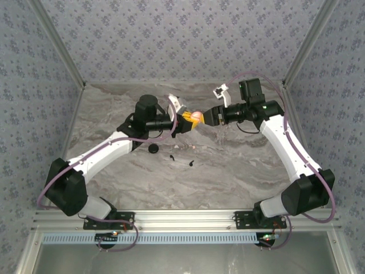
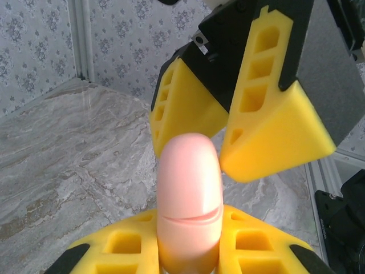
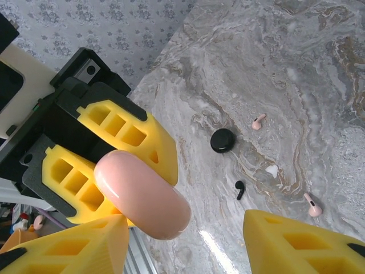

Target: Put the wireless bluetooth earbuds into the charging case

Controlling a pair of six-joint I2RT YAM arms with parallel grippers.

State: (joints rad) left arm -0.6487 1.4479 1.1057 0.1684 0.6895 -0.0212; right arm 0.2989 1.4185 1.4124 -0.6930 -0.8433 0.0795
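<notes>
My left tool [image 1: 185, 121] clamps the pink charging case [image 3: 142, 194] above the table [image 3: 274, 68], lid seemingly shut; my right tool [image 1: 210, 117], spread close by, must open it before fetching the earbuds [image 3: 258, 121] lying below.

Earbuds [image 3: 258, 121] on table [image 3: 319, 68], below case [image 3: 142, 194]

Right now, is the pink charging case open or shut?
Shut: the pink charging case shows its lid seam as one thin line, with no gap.
</notes>
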